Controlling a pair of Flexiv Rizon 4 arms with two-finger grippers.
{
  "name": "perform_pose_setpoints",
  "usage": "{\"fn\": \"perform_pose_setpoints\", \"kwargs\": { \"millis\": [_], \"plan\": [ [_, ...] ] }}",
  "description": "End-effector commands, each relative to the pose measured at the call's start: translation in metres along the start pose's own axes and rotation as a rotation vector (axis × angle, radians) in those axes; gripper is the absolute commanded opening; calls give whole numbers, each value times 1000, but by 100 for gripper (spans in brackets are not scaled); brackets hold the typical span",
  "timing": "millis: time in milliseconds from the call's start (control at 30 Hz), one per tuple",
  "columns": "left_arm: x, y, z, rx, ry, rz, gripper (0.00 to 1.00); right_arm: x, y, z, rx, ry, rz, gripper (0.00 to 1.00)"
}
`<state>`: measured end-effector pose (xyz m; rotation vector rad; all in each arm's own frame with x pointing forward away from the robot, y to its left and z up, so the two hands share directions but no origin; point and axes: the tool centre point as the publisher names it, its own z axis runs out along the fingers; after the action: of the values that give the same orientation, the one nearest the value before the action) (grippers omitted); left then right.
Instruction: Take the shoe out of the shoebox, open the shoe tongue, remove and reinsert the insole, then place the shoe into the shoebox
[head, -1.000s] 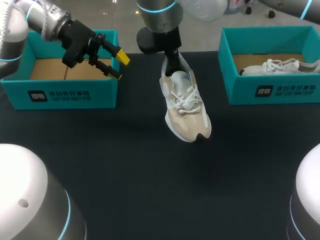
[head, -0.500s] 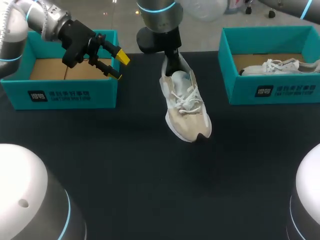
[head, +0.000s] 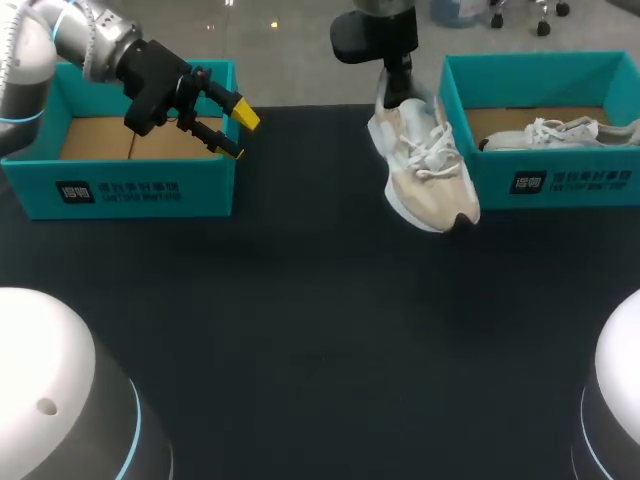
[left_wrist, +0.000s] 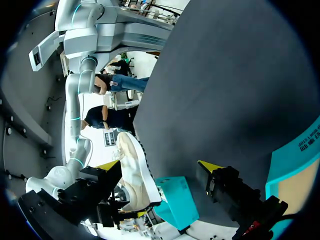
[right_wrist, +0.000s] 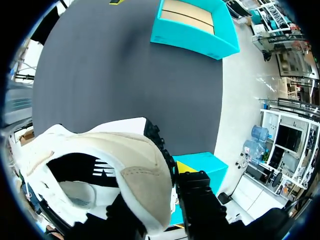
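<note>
Carrying shoe (head: 425, 165) from frame centre to upper right, beside box (head: 560, 185); right pincer (head: 399, 92) clamps heel; left pincer (head: 238, 133) spread, empty. Placement looks near.

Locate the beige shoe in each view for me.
Head view: beige shoe hangs beside the right shoebox's end wall.
Left wrist view: beige shoe far ahead of the left end effector.
Right wrist view: beige shoe held in the right end effector.
Shared landmark: the empty shoebox.
</note>
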<state>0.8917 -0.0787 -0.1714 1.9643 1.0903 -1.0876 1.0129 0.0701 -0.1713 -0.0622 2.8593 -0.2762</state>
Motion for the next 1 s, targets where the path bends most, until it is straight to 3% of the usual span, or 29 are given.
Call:
{"fn": "perform_pose_setpoints", "kwargs": {
  "millis": [33, 367, 900, 1000],
  "plan": [
    [0, 0, 0, 1, 4, 1, 100, -18, -35, 5, -42, 8, -6, 0],
    [0, 0, 0, 1, 4, 1, 100, -50, -87, 16, -38, -3, 52, 0],
    [0, 0, 0, 1, 4, 1, 100, -50, -87, 16, -38, -3, 52, 0],
    [0, 0, 0, 1, 4, 1, 100, -68, -119, 28, -38, 24, 84, 0]
  ]
}}
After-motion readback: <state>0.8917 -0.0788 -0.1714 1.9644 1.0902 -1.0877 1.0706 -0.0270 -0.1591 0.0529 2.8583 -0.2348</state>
